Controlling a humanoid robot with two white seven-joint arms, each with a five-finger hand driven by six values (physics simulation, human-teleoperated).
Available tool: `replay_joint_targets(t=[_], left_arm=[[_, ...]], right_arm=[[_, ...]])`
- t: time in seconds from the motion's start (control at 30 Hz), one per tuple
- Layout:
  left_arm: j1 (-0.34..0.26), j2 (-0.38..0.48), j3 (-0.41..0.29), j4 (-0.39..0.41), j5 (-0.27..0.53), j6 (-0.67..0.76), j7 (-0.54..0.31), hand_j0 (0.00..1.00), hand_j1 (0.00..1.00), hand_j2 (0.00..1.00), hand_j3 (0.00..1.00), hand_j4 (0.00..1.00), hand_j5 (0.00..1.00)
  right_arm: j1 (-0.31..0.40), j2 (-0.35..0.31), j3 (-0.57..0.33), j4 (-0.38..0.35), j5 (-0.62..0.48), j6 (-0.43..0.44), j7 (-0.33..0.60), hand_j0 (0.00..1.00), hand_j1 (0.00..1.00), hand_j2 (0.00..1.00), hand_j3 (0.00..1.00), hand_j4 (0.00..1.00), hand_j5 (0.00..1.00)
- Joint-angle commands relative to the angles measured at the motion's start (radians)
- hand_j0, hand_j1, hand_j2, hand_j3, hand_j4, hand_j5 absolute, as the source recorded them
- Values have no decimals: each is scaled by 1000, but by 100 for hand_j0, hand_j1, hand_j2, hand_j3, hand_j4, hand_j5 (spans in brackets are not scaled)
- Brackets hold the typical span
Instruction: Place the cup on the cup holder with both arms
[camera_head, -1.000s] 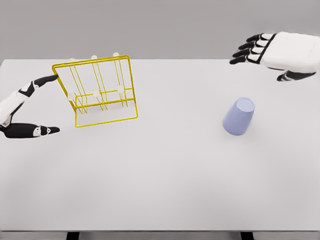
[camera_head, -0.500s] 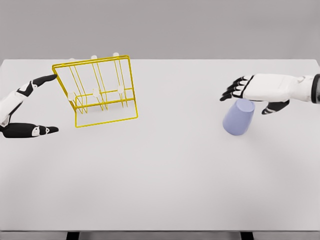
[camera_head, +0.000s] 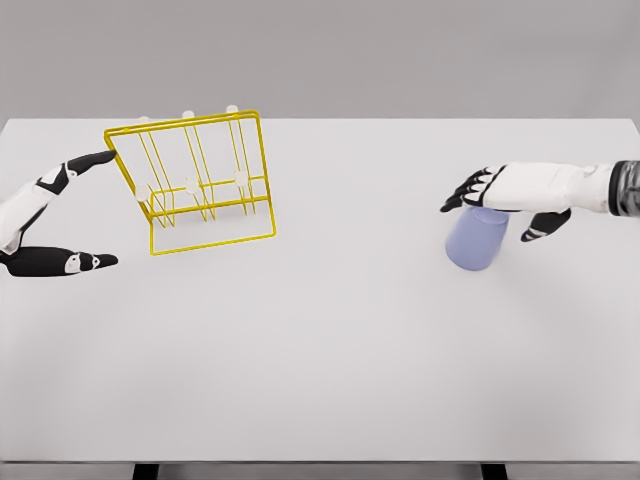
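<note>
The cup (camera_head: 473, 243) is not yet on the rack: it sits on the table (camera_head: 330, 350) at the right of the frame, well apart from the rack, so placing is entirely left to do. A grasp appears to be just starting, not confirmed. Lifting, carrying across to the left and seating on a peg all remain, as judged from how things lie.

The cup is pale lavender-blue, plain, tapered, no handle seen. It seems to be tilted or lying with its closed end toward the top of the frame; the upper part is covered by the hand, so the exact pose cannot be told. No markings are visible.

The right hand (camera_head: 505, 190) is laid over the top of the cup, arm entering from the right edge. Its dark fingers (camera_head: 463, 192) are extended to the left, close together and slightly bent; the thumb (camera_head: 545, 225) is set apart at the lower right of the cup. Closure around the cup is not seen.

The yellow wire rack (camera_head: 200, 180) stands in the upper left, tilted back, with pale pegs inside. The left hand (camera_head: 50, 215) is beside it at the left edge, fingers spread wide, one fingertip (camera_head: 100, 157) touching or just beside the rack's top corner, nothing held.
</note>
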Motion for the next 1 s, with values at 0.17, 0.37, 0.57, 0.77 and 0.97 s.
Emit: replay_joint_targets(t=[0.17, 0.37, 0.57, 0.77, 0.97], left_arm=[[0, 1, 2, 0, 7, 2, 0, 100, 100, 100, 100, 100, 100], [0, 1, 0, -7, 7, 2, -2, 100, 100, 100, 100, 100, 100], [0, 1, 2, -7, 6, 2, 0, 100, 100, 100, 100, 100, 100], [0, 2, 2, -7, 6, 2, 0, 100, 100, 100, 100, 100, 100], [0, 2, 3, -7, 4, 2, 0, 100, 100, 100, 100, 100, 100]], right_arm=[[0, 0, 9, 0, -5, 3, 0, 98, 98, 98, 98, 98, 98], [0, 0, 9, 0, -8, 3, 0, 68, 68, 68, 68, 68, 68], [0, 1, 9, 0, -10, 3, 0, 48, 48, 48, 48, 48, 48], [-6, 9, 4, -1, -11, 3, 0, 45, 45, 45, 45, 45, 45], [-26, 13, -10, -7, -11, 3, 0, 46, 46, 46, 46, 46, 46]])
